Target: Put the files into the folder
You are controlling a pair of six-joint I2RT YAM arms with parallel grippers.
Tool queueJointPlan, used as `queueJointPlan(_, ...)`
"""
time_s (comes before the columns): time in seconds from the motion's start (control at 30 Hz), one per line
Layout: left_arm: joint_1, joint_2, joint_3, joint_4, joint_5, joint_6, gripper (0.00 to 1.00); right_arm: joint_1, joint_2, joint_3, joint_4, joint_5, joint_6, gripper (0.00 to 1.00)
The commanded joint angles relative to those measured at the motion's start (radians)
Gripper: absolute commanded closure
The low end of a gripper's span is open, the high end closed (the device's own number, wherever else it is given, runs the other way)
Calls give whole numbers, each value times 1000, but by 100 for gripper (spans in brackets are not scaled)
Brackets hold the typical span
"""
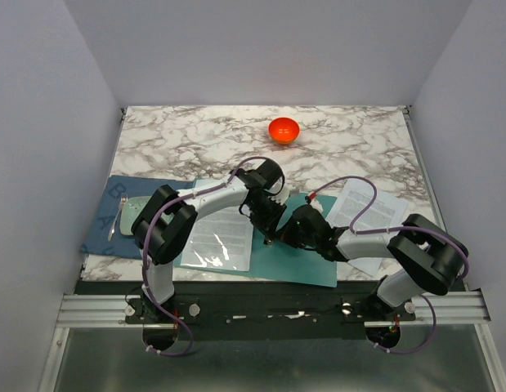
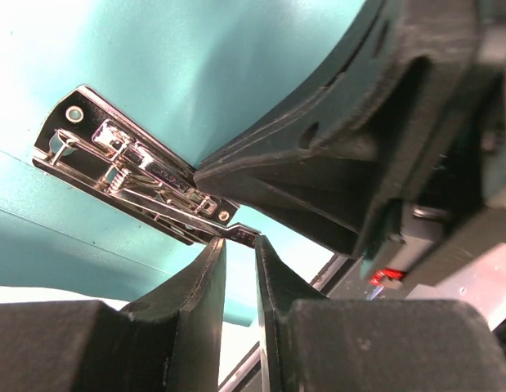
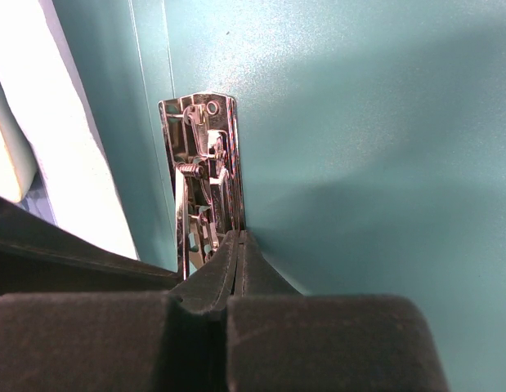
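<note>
Clip [image 3: 205, 175] is worked so files [image 1: 379, 214] can be fastened | right gripper [image 3: 239, 253] is closed tight, pressed at its end | left gripper [image 2: 239, 269] is narrowly parted alongside | files are left just right of folder [image 1: 306, 263]

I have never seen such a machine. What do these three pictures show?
A left arm and a right arm, both robots, are bolted to a marble table. The wide picture looks down from above; the two close ones come from wrist cameras. On the table lie an open teal folder, loose printed sheets, an orange bowl, and a blue mat with a pale plate. Both arms meet at the folder's metal clip. The right arm's fingers are pressed shut at its end. The left arm's fingers are almost together there; whether they pinch it, I cannot tell.
</note>
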Motion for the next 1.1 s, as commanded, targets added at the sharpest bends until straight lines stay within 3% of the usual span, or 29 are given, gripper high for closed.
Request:
queueJointPlan(0.0,3,-45,38,84,92,1,73,25,110,-95,-335,-7,-38,99)
queueJointPlan(0.4,233,-108,119,-29,52,64,73,25,37,-79,-395,24,-54,100)
queueJointPlan(0.63,275,-148,-8,-34,-217,116,73,25,-115,-55,-396,53,-152,100)
queueJointPlan(0.83,275,-173,-148,22,-299,126,73,27,-296,-66,-220,-29,-242,99)
queueJointPlan(1.07,273,-153,-178,30,-325,161,73,32,-267,-49,-59,-173,-268,99)
